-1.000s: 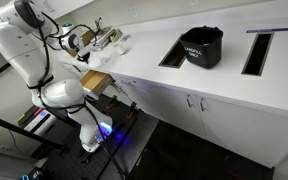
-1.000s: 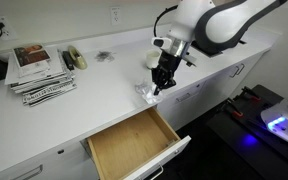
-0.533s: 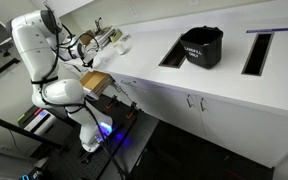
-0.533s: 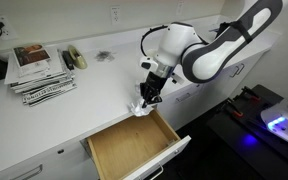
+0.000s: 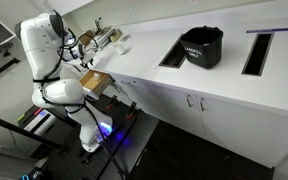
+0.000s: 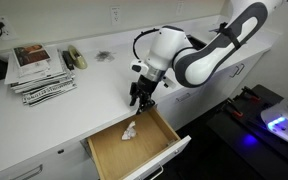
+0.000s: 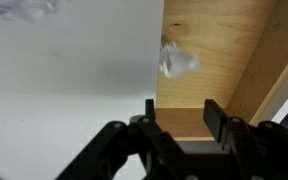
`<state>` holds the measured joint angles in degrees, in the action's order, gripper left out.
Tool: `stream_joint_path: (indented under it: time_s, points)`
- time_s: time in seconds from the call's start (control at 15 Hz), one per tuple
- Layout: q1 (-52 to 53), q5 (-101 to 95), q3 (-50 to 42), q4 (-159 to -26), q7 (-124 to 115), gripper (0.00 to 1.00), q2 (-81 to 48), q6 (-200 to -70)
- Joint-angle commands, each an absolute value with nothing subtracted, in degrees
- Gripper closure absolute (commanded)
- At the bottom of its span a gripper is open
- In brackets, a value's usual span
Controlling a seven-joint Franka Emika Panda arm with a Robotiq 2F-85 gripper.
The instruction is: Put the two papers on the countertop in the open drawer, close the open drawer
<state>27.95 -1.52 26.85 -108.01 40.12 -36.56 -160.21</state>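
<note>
Released! The crumpled paper has dropped from the claw into the open drawer. The claw hangs spread and empty at the counter edge. The second paper sits on the counter: feather-light and soft, so pinch across its bulk.

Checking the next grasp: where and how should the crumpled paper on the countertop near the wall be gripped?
Pinch the crumpled paper across its raised middle, coming straight down from above. It is a low loose wad resting on the countertop with free space around it, and shows no stiff edge. The gripper is open.
</note>
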Motion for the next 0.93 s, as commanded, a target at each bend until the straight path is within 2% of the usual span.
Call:
stream_joint_path:
  time_s: [0.0,0.13,0.6,0.87]
  points:
    - [25.6,-2.7,29.8,-105.8,37.9,0.14,-36.8,-159.1]
    - [25.4,-3.1,29.8,-105.7,37.3,0.01,-35.7,-160.2]
    - [31.2,-15.2,14.7,-103.6,18.3,0.00,-29.0,-158.9]
    - [33.8,-22.3,8.4,-103.2,6.7,0.00,-25.8,-149.1]
